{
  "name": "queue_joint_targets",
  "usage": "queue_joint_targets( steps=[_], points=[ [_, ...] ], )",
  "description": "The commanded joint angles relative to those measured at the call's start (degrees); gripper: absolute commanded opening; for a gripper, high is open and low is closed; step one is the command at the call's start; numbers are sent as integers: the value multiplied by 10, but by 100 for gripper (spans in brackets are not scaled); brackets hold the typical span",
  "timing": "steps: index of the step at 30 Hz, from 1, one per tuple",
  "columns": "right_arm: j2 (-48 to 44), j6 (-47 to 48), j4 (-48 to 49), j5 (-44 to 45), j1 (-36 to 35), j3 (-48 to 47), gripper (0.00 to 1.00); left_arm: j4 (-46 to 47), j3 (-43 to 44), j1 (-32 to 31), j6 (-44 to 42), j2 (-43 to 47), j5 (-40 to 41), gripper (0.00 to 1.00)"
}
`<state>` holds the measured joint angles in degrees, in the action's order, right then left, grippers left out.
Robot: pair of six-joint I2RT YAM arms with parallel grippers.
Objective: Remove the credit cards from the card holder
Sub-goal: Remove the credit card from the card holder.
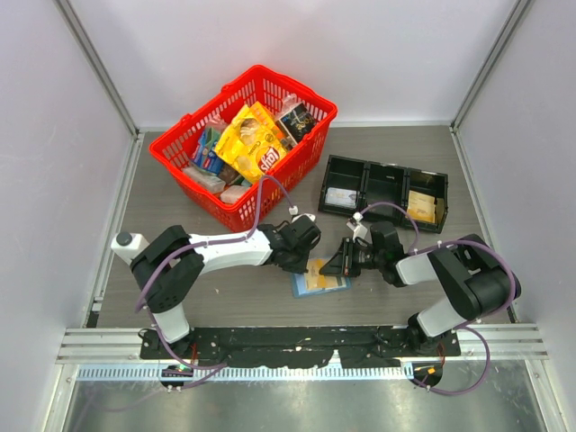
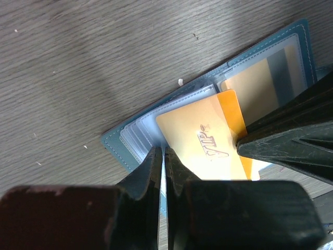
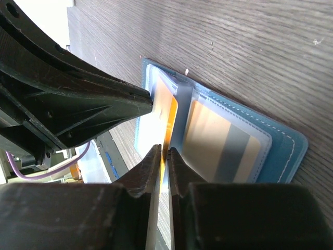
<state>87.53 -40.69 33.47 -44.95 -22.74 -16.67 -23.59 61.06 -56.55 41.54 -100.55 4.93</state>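
The blue card holder (image 1: 331,286) lies open on the table between both grippers; it also shows in the left wrist view (image 2: 115,147) and the right wrist view (image 3: 289,152). A tan-gold credit card marked VIP (image 2: 200,136) sticks partly out of a clear pocket, with an orange edge beside it. My right gripper (image 3: 165,154) is shut on that card's edge (image 3: 169,125). My left gripper (image 2: 162,157) is shut on the holder's left panel. Another gold card with a grey stripe (image 3: 229,147) sits in the other panel's pocket. In the top view the left gripper (image 1: 306,256) and right gripper (image 1: 335,266) almost meet.
A red basket (image 1: 317,101) full of snack packs stands at the back left. A black three-compartment tray (image 1: 385,171) stands at the back right, with a pale card (image 1: 340,197) in its left bay and tan cards (image 1: 420,206) in its right bay.
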Motion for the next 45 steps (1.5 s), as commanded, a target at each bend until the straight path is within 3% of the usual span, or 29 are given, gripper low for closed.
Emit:
queue_joint_targets(
  steps=[1, 3, 9, 20, 27, 35, 40, 43, 45],
  points=[
    [5, 3, 33, -19, 0, -13, 10, -3, 0, 0, -4, -24, -4, 8],
    [5, 3, 34, -17, 0, -12, 1, -4, -1, 0, -4, -23, -4, 8],
    [-26, 10, -7, -1, 24, -6, 1, -7, -2, 0, -1, -23, 2, 5],
    [-184, 85, -272, 86, 69, -31, 1, -8, -9, 4, -1, -20, 6, 4],
    [-285, 97, -374, 144, 76, -59, 1, 0, -10, 5, -1, 12, 17, 9],
    [-367, 62, -387, 178, 82, -107, 1, -36, 27, 5, -14, 112, 55, 45],
    [-400, 43, -382, 225, 99, -144, 1, -81, 68, 12, -40, 202, 104, 81],
    [-412, 18, -357, 261, 114, -155, 1, -109, 86, 21, -58, 257, 146, 96],
    [-414, -3, -338, 290, 125, -158, 1, -116, 89, 26, -73, 293, 170, 100]
  ],
)
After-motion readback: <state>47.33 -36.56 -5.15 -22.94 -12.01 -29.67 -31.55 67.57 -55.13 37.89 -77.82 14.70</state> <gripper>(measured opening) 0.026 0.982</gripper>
